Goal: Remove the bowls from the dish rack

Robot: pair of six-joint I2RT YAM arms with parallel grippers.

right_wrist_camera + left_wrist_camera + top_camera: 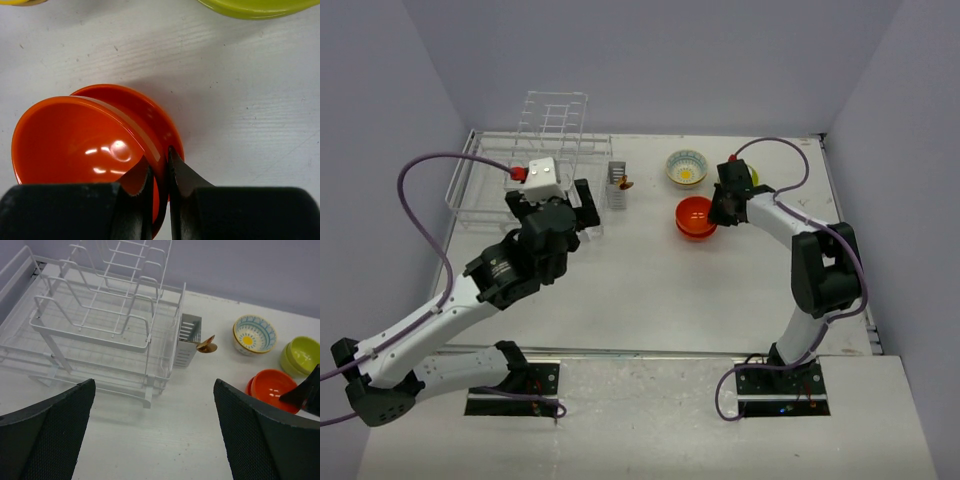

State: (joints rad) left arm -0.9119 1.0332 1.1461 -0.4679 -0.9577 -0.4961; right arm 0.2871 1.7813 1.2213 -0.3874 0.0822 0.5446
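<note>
RISK | right gripper [159, 175] pinches tilted orange bowl [75, 140] by its rim, resting in lower bowl [157, 117], table [640, 290] 1 o'clock | left gripper [154, 405] spread, holding nothing, facing rack [90, 335] at 10 o'clock | release now and you risk it rocking or sliding off.

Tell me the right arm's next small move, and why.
Probably open the right end effector and let go. It pinches the rim of the orange bowl, which leans in what looks like another orange bowl on the table, near the green bowl. The rack looks empty.
</note>
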